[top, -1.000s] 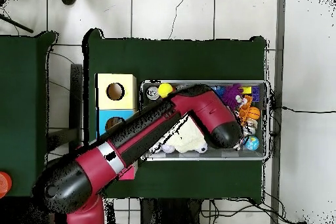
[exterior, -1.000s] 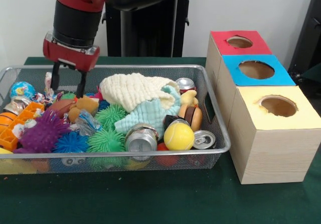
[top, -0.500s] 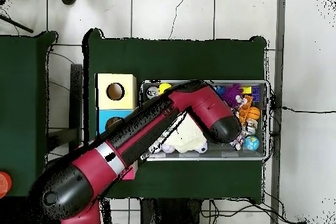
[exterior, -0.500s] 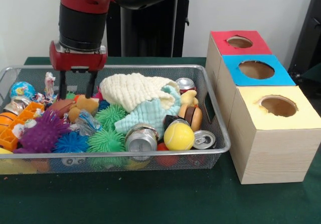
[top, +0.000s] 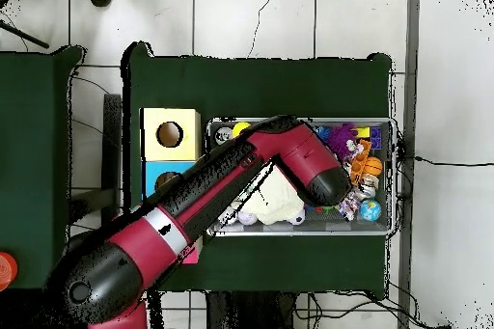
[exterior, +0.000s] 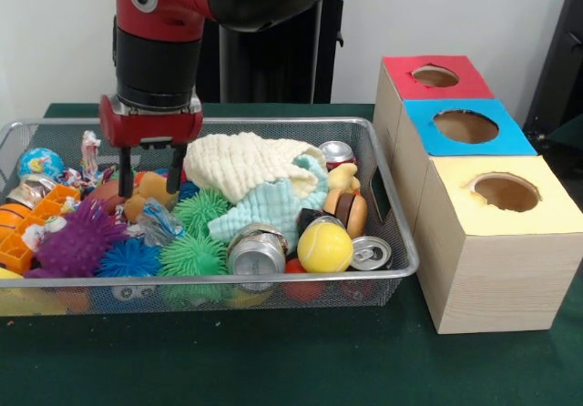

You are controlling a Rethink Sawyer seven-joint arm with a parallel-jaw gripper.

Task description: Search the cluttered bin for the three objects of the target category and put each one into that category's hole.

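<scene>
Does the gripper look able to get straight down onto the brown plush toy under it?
Probably yes. The gripper hangs open right above the brown plush toy at the back of the wire bin, nothing covering it. The cream cloth lies close beside and might brush one finger.

A: Arm [exterior: 159, 37]: glossy red shell up top, a round grey disc with a dark centre set in its side. Below it, a black cylinder section.

B: Then a red block at the wrist [exterior: 150, 124], edges rounded, with a pale strip along its top. Gripper [exterior: 149, 165]: two thin black fingers [exterior: 124, 171].

A: From overhead, the arm is long, red with black panels, and has a silver band bearing a small dark mark midway. The joints are bulbous and black.
</scene>
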